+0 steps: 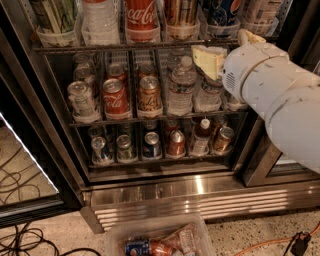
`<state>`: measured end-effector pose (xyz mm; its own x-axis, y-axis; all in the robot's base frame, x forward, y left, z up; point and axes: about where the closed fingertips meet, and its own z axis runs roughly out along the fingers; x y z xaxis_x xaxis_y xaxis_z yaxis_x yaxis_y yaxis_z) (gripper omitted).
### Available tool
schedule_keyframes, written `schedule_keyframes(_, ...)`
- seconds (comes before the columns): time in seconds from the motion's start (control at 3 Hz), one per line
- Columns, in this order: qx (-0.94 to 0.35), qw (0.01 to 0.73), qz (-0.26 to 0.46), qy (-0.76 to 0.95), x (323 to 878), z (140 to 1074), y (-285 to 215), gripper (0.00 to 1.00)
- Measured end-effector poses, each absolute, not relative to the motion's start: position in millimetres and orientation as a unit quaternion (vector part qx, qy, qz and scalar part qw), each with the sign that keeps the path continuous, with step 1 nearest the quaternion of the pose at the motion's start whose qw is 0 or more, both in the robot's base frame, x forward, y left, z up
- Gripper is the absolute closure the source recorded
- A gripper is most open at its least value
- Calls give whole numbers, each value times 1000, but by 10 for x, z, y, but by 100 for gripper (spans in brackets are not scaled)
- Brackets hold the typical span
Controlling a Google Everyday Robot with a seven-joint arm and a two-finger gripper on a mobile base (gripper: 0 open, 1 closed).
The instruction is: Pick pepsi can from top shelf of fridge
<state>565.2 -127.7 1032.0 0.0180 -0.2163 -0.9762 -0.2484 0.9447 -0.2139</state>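
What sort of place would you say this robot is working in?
Probably an office snack area or lab: a drinks fridge with stocked wire racks, and loose cables on speckled floor. The gripper hangs just below the top shelf, under the pepsi can.

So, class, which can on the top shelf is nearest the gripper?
The pepsi can, dark blue with the round logo: the gripper hangs just below it; the red Coca-Cola can stands further left.

The white arm [280, 105] extends in from the right, its pale pincer [209, 61] held high, pointing left.
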Motion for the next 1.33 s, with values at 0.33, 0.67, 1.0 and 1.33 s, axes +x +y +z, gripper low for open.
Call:
schedule_keyframes(0.33, -158, 704, -9, 692, 5736, 10292, -1369, 28)
schedule_keyframes(0.67, -146, 719, -30, 679, 5874, 10347, -1388, 30)
schedule_keyframes(1.0, -139, 730, -43, 667, 6010, 10431, -1321, 29)
schedule_keyframes(1.33, -133, 737, -52, 660, 6125, 10495, -1271, 30)
